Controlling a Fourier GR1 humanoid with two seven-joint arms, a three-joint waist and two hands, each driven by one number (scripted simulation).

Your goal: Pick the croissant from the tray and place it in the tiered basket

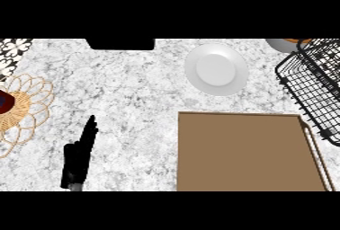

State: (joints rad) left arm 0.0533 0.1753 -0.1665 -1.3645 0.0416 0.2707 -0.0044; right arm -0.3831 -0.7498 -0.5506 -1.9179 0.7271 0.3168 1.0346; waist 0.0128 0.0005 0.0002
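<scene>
Resting L black hand (78,158), fingers straight; flat brown tray (246,152) shows no croissant, R hand unseen; black wire tiered basket (312,85) nearby—prob placing/done.

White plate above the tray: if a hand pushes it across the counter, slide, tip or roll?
Probably slides: the white plate lies flat on the counter, which looks smooth. Tipping seems unlikely given its broad, shallow shape, unless pressed down at the rim. It looks rigid, probably breakable, so pushing it toward the wire basket risks a knock.
</scene>
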